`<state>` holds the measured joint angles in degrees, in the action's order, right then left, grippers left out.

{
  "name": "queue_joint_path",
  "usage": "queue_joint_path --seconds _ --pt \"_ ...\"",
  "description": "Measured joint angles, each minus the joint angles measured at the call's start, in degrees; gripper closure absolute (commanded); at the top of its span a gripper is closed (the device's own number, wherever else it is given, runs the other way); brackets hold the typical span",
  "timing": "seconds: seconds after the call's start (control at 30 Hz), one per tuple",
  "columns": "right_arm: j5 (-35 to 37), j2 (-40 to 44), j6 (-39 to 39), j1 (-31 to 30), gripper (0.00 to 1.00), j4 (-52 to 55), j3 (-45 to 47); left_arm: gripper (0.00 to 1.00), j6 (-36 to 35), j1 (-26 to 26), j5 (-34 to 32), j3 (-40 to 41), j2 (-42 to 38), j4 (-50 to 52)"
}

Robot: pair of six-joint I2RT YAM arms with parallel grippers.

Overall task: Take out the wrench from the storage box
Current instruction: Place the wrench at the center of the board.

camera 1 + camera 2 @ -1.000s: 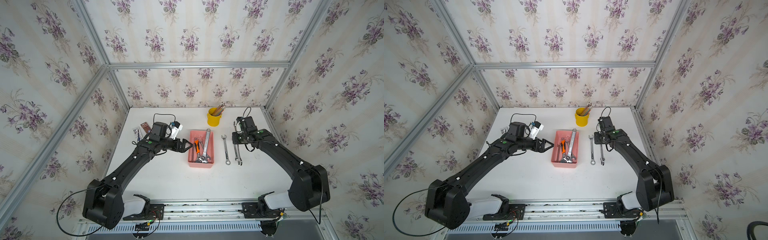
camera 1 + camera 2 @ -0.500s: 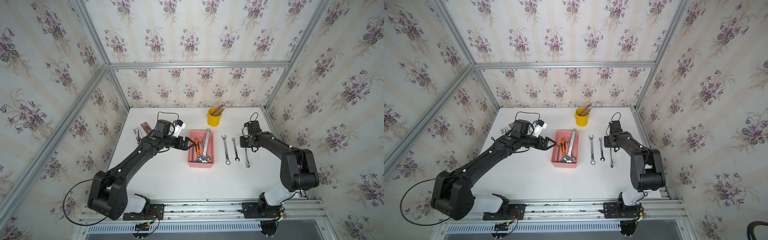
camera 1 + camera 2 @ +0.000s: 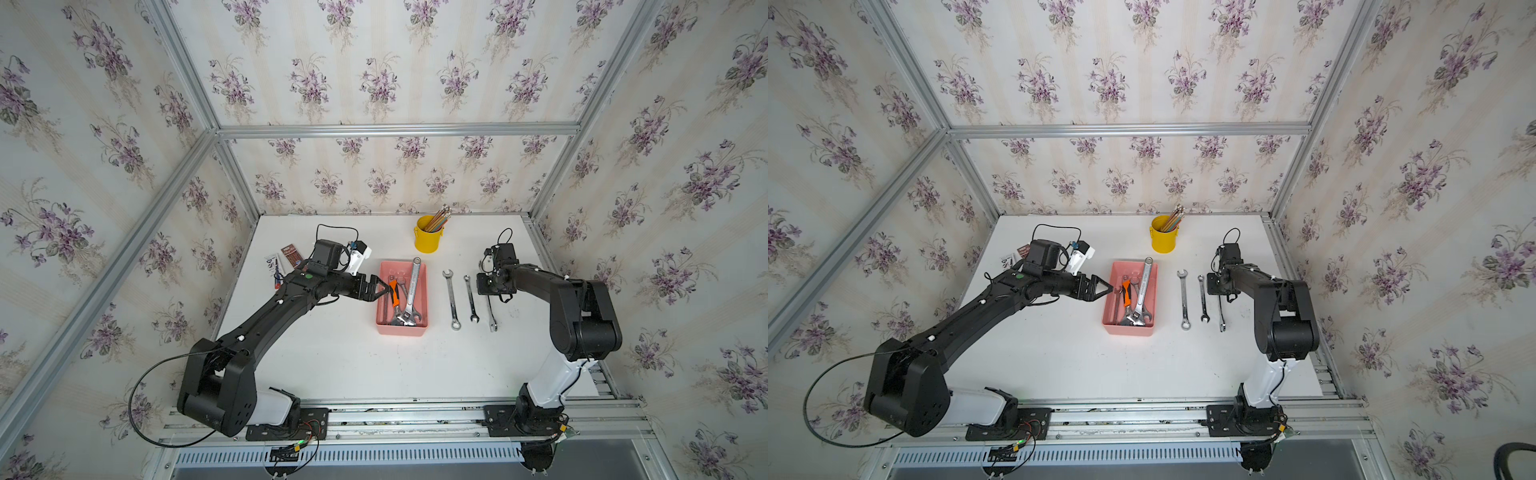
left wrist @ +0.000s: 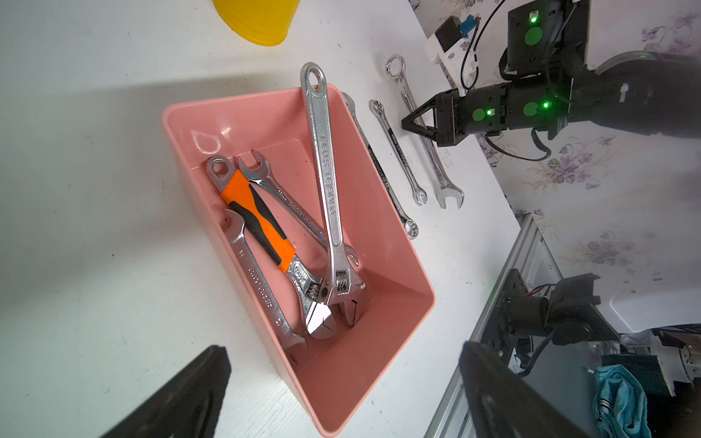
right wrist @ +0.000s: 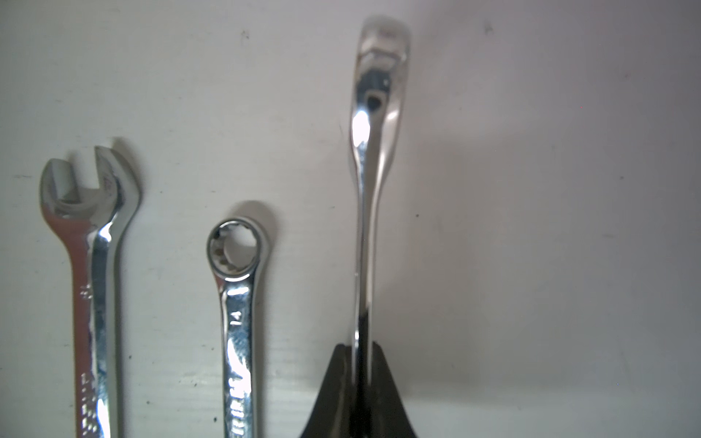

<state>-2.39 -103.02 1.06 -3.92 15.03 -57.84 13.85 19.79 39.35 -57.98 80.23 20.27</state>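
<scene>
The salmon-pink storage box (image 3: 401,330) (image 3: 1127,330) sits mid-table. In it lie a long silver adjustable wrench (image 4: 326,182), an orange-handled one (image 4: 258,216) and a plain wrench (image 4: 258,280). My left gripper (image 3: 380,286) (image 4: 341,347) is open at the box's left wall, its fingers wide apart and empty. My right gripper (image 3: 488,293) (image 5: 362,349) is shut on a slim silver wrench (image 5: 366,189) (image 3: 492,316), held on edge low over the table, right of the box.
Two more silver wrenches (image 3: 452,299) (image 3: 471,299) lie side by side between the box and the held one. A yellow pencil cup (image 3: 427,239) stands behind the box. Small packets (image 3: 282,259) lie at the far left. The metal rail (image 3: 415,415) runs along the front.
The right gripper carried its wrench rightward, away from the two lying wrenches, and the arm folded back. The left gripper edged closer to the box, still open.
</scene>
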Motion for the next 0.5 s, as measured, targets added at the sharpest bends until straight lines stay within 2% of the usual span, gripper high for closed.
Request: queue_joint_path --seconds 0.3,0.5 --pt "-0.2 -0.3 0.0 0.2 0.82 -2.4 0.7 0.01 -0.8 -0.3 -0.2 -0.1 -0.1 1.8" --pt "0.0 -0.3 0.0 0.2 0.80 -4.1 1.5 0.01 -1.5 -0.4 -0.2 -0.2 -0.2 2.2"
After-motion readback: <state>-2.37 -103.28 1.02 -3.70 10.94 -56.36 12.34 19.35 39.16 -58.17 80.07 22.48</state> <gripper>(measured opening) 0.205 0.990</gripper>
